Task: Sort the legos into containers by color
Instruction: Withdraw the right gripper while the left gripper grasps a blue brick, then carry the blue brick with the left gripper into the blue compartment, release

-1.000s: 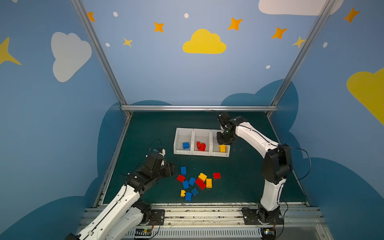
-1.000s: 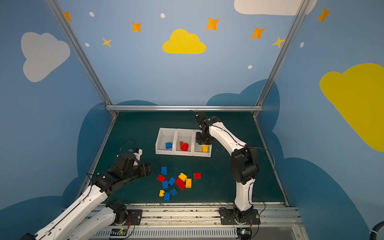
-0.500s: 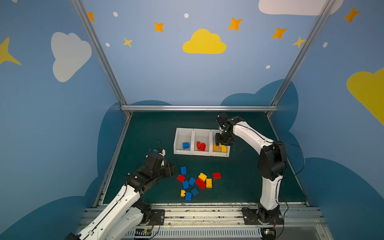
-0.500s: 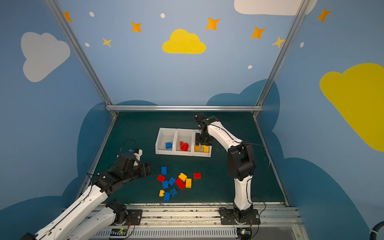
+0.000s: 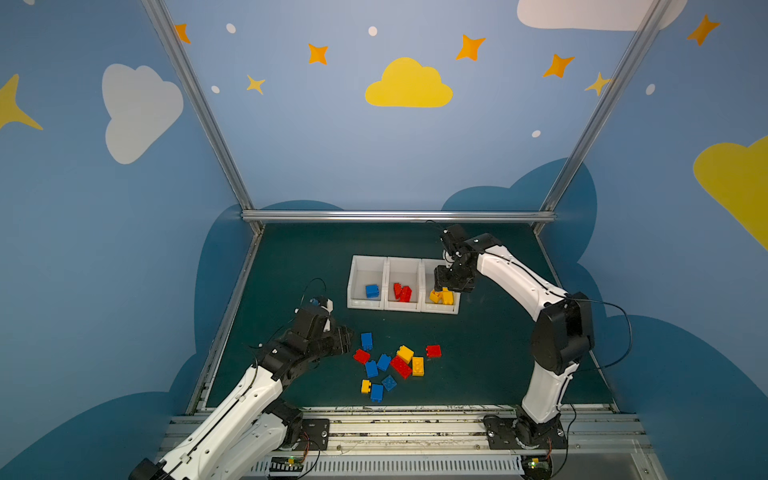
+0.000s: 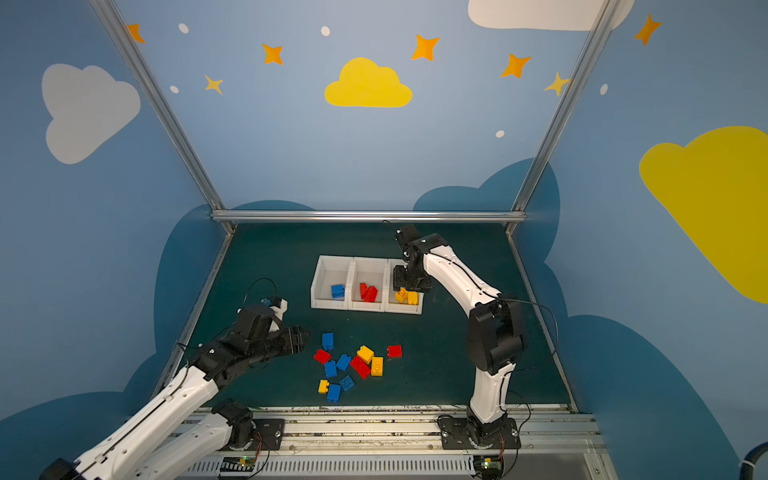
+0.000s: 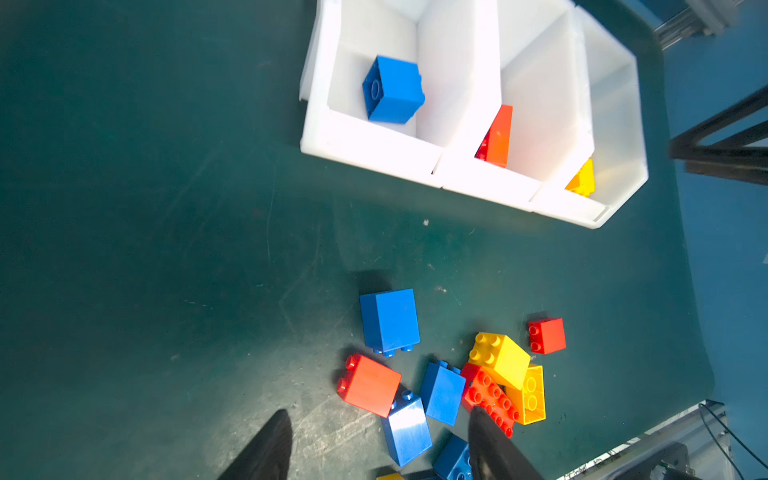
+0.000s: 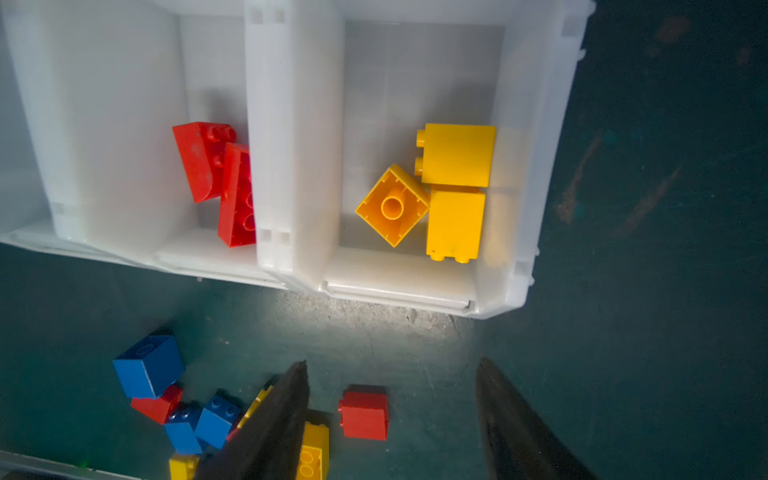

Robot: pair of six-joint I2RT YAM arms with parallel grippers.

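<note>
– Legos in a loose heap near the front edge of the green mat, about the middle of it. I count eleven down there: five blue, three red, three yellow.
– And the containers?
– Three white bins joined in a row, further back on the mat, well apart from the heap. Both top views show them. The left-hand bin holds a single blue brick. The middle one has two red bricks, touching, one leaning on the other.
– The last bin?
– Three yellow bricks, bunched together toward its front end. One of them, the upturned brick, shows its hollow underside.
– What about the right gripper?
– It hangs right above that yellow bin, its fingers spread with nothing between them.
– The left gripper?
– Low over the mat, just beside the heap on its left, closest to the blue piece at the heap's edge. From its wrist camera the two dark fingertips stand apart and empty. A red and a blue piece lie on the mat in the gap between them.
</note>
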